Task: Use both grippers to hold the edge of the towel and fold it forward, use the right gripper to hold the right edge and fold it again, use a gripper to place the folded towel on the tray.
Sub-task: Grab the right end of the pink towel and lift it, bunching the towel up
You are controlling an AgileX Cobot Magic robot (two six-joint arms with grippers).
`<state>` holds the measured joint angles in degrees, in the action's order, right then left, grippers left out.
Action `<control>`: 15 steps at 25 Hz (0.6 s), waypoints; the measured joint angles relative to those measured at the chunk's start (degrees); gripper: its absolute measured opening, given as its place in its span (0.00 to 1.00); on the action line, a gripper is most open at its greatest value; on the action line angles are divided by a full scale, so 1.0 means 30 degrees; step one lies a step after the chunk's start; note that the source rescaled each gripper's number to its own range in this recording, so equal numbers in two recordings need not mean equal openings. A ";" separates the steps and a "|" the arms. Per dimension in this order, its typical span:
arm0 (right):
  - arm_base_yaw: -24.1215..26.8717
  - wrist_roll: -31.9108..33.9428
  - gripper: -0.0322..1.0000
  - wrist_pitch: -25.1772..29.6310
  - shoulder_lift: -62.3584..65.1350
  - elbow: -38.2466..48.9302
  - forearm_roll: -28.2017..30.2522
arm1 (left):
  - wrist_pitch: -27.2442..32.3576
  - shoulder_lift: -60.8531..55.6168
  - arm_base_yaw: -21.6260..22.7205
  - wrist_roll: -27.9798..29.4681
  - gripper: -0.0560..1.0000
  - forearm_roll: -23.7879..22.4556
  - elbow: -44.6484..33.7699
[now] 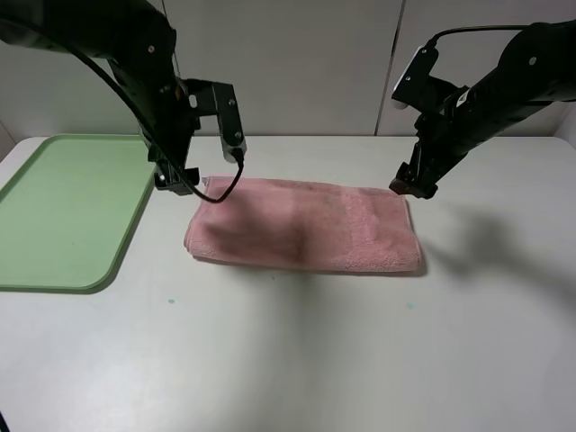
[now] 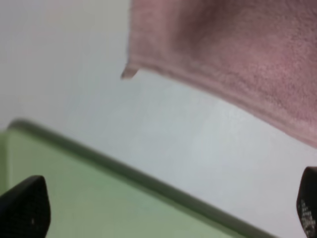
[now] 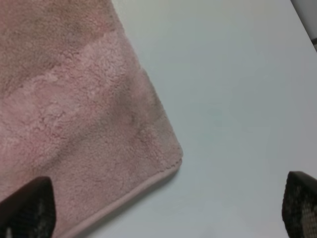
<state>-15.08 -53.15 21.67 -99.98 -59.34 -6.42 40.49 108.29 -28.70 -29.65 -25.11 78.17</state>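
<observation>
The pink towel (image 1: 306, 236) lies folded into a long strip in the middle of the white table. My left gripper (image 1: 175, 180) hovers at its far left corner, between towel and tray, open and empty. In the left wrist view the left gripper (image 2: 166, 213) has its fingers (image 2: 25, 208) spread wide over the tray's rim (image 2: 148, 183), with the towel (image 2: 237, 49) and its corner loop (image 2: 130, 72) beyond. My right gripper (image 1: 412, 187) hangs open over the far right corner. The right wrist view shows the right gripper (image 3: 166, 208) above the towel's stitched edge (image 3: 133, 191).
The pale green tray (image 1: 63, 211) rests at the table's left side, a short gap from the towel's left end. Bare white tabletop (image 1: 297, 351) spreads in front of the towel and to its right. A white wall panel stands behind the table.
</observation>
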 joint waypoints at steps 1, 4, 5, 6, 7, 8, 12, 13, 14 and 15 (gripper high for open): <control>0.0000 0.0000 1.00 0.0000 0.0000 0.0000 0.0000 | 0.0330 -0.0462 0.0000 0.0548 1.00 0.0000 0.0000; 0.0000 0.0000 1.00 -0.0016 0.0000 0.0000 0.0000 | 0.1549 -0.1815 0.0000 0.1867 1.00 0.0000 0.0000; 0.0000 0.0000 1.00 -0.0016 0.0000 0.0000 0.0000 | 0.2116 -0.2219 0.0000 0.2223 1.00 0.0000 0.0000; 0.0000 0.0000 1.00 -0.0016 0.0000 0.0000 0.0000 | 0.2647 -0.2718 0.0000 0.2596 1.00 0.0000 0.0000; 0.0000 0.0000 1.00 -0.0016 0.0000 0.0000 0.0000 | 0.3299 -0.3240 0.0000 0.2998 1.00 0.0000 0.0000; 0.0000 0.0000 1.00 -0.0016 0.0000 0.0000 0.0000 | 0.3944 -0.3785 0.0000 0.3384 1.00 0.0000 0.0000; 0.0000 0.0037 1.00 -0.0041 0.0000 0.0000 0.0000 | 0.5862 -0.6150 0.0000 0.5069 1.00 0.0160 0.0000; 0.0000 0.0037 1.00 -0.0042 0.0000 0.0000 0.0000 | 0.6190 -0.6723 0.0000 0.5332 1.00 0.0398 0.0000; 0.0000 0.0052 1.00 -0.0042 0.0000 0.0000 0.0000 | 0.6619 -0.7407 0.0000 0.5595 1.00 0.0676 0.0000; 0.0000 0.0052 1.00 -0.0042 0.0000 0.0000 0.0000 | 0.7045 -0.8102 0.0000 0.5726 1.00 0.1139 0.0000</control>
<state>-15.08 -53.00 21.55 -99.98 -59.34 -6.42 61.63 83.98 -28.70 -12.48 -21.69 78.17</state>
